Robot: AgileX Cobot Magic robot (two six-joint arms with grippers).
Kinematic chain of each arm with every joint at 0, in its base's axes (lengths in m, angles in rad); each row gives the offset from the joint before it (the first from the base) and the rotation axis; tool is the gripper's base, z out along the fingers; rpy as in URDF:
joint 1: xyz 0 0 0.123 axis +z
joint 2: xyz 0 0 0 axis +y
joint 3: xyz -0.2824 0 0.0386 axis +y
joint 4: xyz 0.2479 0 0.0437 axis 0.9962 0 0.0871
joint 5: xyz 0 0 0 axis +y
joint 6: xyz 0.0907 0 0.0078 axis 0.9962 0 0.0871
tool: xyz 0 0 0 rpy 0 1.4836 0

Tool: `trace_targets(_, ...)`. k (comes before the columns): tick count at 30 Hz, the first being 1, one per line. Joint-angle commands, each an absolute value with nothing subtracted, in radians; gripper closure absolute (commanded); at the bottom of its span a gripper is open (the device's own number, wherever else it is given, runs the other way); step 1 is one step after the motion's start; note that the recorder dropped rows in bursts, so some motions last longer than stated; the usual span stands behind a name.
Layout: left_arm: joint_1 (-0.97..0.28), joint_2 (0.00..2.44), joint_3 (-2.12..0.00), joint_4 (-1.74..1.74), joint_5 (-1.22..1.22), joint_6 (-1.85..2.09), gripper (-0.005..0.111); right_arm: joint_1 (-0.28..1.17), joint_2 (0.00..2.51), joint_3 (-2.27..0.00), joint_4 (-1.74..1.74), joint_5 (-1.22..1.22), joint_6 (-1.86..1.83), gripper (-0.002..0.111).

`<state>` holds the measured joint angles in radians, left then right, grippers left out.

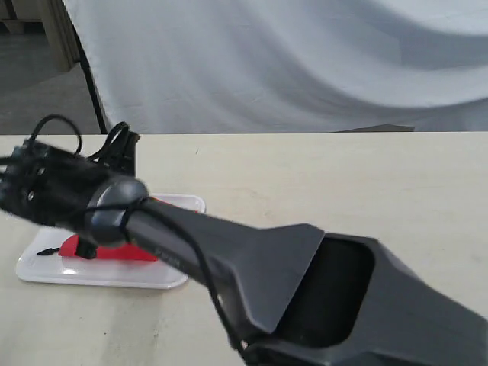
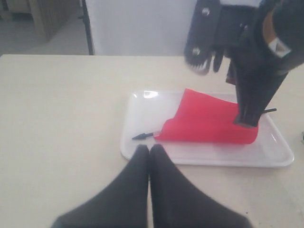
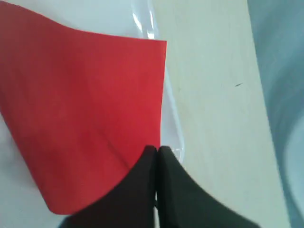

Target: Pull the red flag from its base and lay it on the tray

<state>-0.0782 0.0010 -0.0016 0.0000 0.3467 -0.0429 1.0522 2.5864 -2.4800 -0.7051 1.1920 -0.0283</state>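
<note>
Flag (image 2: 209, 118): lying on the tray, red cloth curled up along one side, spread over the middle and one half.
Flag tip (image 2: 138, 137): black, pointed, resting on the tray floor, sticking out past the cloth toward one rim.
Tray (image 2: 142, 147): white, glossy, flat on the table (image 2: 57, 118); on the left side in the exterior view.
Right gripper (image 2: 245, 121): reached across to the left, tips over the far end of the cloth from the black tip; cannot tell whether touching it or above it.
Right jaws: pressed together, only a hairline between the fingers (image 3: 142, 166); cannot tell whether the stick is pinched between them.
Left gripper (image 2: 149, 153): well above the bare table, just beside the tray's rim, apart from the flag.
Left jaws: closed, fingers touching, holding nothing.
Right arm (image 1: 229, 252): large and blurred in the exterior view, crossing over the tray and hiding part of it.
Backdrop (image 1: 305, 61): white cloth hanging behind the table.
</note>
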Motion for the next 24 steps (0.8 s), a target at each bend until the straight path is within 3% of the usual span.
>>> trace_targets(1, -0.085, 0.0, 0.0, 0.0, 0.343, -0.042, 0.107, 0.949, 2.512, -2.488, -0.494, 1.221, -0.041, 0.109)
trace_targets(10, -0.085, 0.0, 0.0, 0.0, 0.343, -0.042, 0.107, 0.791, 2.397, -2.42, -0.309, 1.221, 0.042, 0.109)
trace_targets(16, -0.085, 0.0, 0.0, 0.0, 0.343, -0.042, 0.107, 0.667, 2.22, -2.068, -0.286, 1.221, 0.165, 0.109)
trace_targets(24, -0.085, 0.0, 0.0, 0.0, 0.343, -0.042, 0.107, 0.472, 1.835, -1.368, -0.301, 0.765, 0.319, 0.109)
